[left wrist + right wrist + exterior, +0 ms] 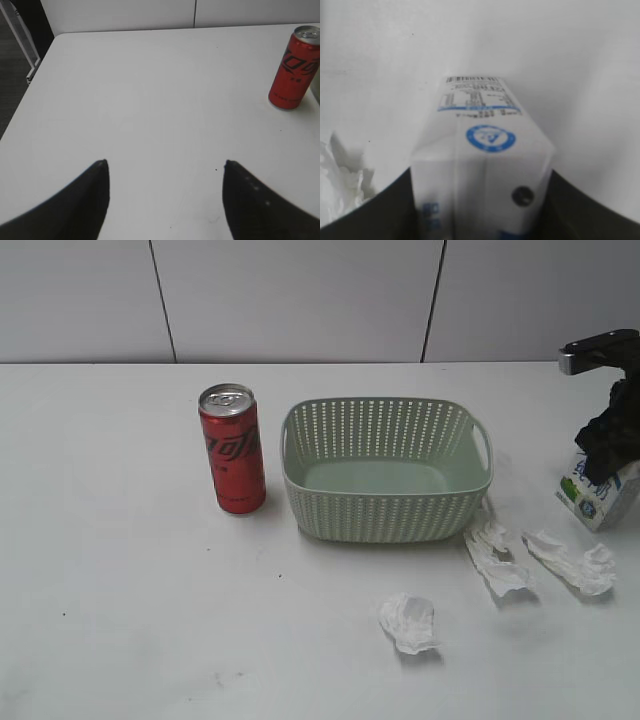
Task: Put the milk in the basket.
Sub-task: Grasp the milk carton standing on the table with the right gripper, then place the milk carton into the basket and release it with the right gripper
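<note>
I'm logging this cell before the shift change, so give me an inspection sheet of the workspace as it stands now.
Surface: white table, a few faint dark marks near the front.
Job's things: milk tilted at the right edge, held; basket mid-table, nothing seen inside.
Clutter: red can upright left of the basket, apart from it; three crumpled paper scraps in front and to the right.
Grippers: right gripper has its jaws shut on the milk; left gripper open over bare table.
Cables: nothing seen.
Surroundings: pale panelled wall behind; dark floor and a white frame off the table's left edge.
</note>
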Robot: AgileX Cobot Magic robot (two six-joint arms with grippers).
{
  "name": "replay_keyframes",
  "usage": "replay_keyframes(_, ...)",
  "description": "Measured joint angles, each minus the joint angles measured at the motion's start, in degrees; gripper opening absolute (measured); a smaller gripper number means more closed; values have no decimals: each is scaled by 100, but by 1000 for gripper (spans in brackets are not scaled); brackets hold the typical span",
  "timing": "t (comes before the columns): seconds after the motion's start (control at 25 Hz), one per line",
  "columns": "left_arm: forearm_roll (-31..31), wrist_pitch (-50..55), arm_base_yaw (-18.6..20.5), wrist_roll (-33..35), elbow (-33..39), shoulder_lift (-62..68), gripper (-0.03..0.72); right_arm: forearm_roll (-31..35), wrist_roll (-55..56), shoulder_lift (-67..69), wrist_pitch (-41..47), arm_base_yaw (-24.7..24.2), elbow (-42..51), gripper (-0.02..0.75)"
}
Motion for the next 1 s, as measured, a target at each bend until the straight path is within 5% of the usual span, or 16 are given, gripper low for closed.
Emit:
replay_keyframes(0.32,0,0,0,0,0,0,525,-50,-13,-922,202,275,-197,343)
replay_keyframes(0.8,0,0,0,0,0,0,525,-22,-689,-1201,697,2645,-1704,343)
replay_keyframes(1.0,0,0,0,0,0,0,525,14,-896,-545,680,3185,-1724,343)
